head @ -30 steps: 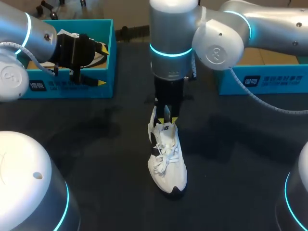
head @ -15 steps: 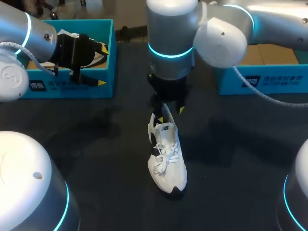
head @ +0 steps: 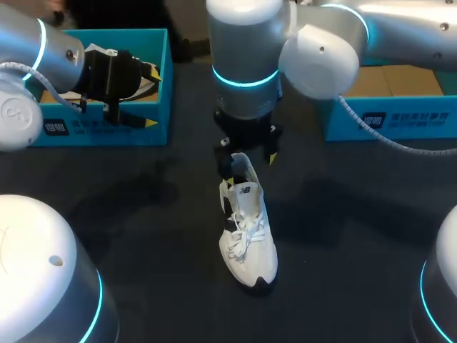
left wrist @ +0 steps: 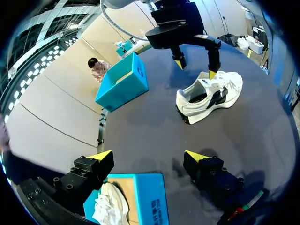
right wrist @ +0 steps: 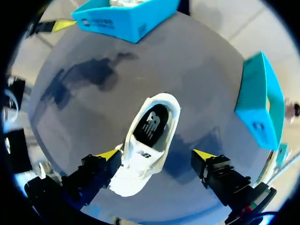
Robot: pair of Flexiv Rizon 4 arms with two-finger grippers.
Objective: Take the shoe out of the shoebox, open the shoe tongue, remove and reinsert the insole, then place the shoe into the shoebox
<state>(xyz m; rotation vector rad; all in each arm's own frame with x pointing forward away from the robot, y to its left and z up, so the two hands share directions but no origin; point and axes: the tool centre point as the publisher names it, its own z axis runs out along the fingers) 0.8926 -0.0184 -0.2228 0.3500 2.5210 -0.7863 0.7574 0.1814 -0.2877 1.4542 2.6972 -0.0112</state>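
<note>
Right gripper [head: 248, 151] hangs just above the heel end of the white lace-up sneaker [head: 246, 229], and its two yellow-tipped fingers stand wide apart with nothing between them. One tip is very close to the heel collar; whether it touches, I cannot tell. The sneaker stands upright on its sole in the middle of the black table [head: 143, 214], well apart from the boxes, probably so that its mouth faces up and the arm can come down into it. Seen from the right wrist, the dark insole [right wrist: 151, 119] lies flat inside this mouth. The left gripper [head: 151, 96], also wide and empty, hovers over the turquoise cardboard shoebox [head: 107, 132] at the left, where a second white shoe [left wrist: 110, 206] lies; it seems parked out of the way.
</note>
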